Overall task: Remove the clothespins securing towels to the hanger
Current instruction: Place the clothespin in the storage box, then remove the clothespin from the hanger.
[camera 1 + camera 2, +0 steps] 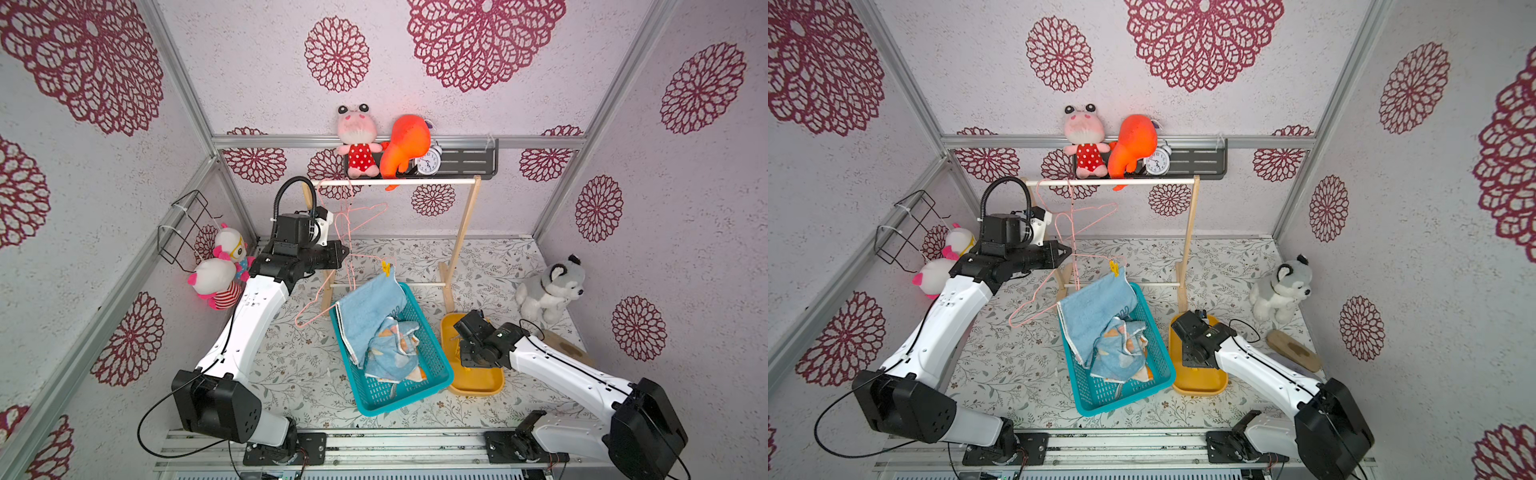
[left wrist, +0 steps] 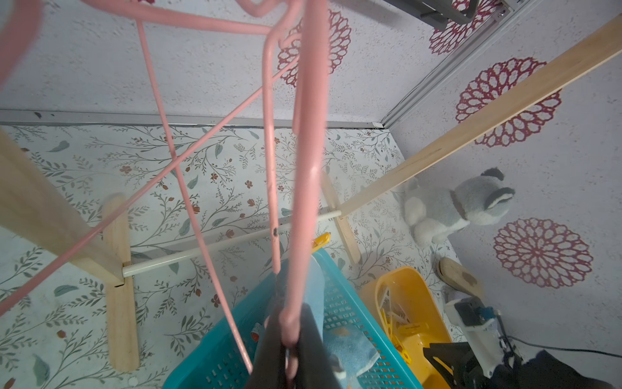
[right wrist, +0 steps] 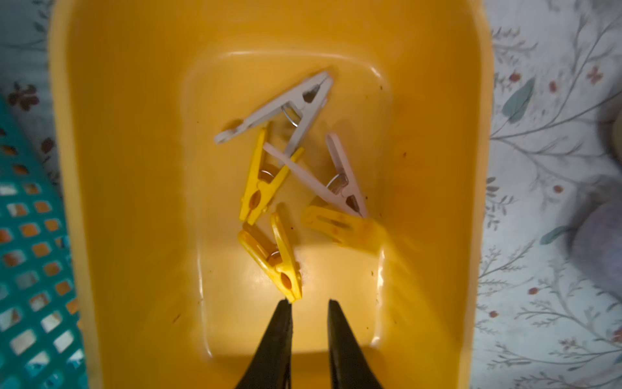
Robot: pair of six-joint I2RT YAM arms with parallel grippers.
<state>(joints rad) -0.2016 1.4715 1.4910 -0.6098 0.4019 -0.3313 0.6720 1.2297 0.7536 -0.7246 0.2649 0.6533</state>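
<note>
Mid-frame, top view: yellow clothespin [image 1: 387, 269] pins blue towel [image 1: 368, 305] to pink hanger [image 1: 352, 272]; towel sags into teal basket [image 1: 432, 374]. L gripper [image 2: 291, 340] clamped on hanger. R gripper [image 3: 309, 304] slightly parted, empty, over yellow tub [image 3: 101, 168] w/ five pins [image 3: 261, 190].

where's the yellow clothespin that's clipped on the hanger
In a top view, the yellow clothespin sits mid-scene on the pink hanger, pinning the light blue towel above the far end of the teal basket.

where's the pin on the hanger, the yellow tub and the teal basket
pin [image 1: 387, 270]: top view, on its yellow body.
tub [image 3: 134, 168]: right wrist view, on its bare inner wall.
basket [image 1: 390, 392]: top view, on its near mesh wall.
</note>
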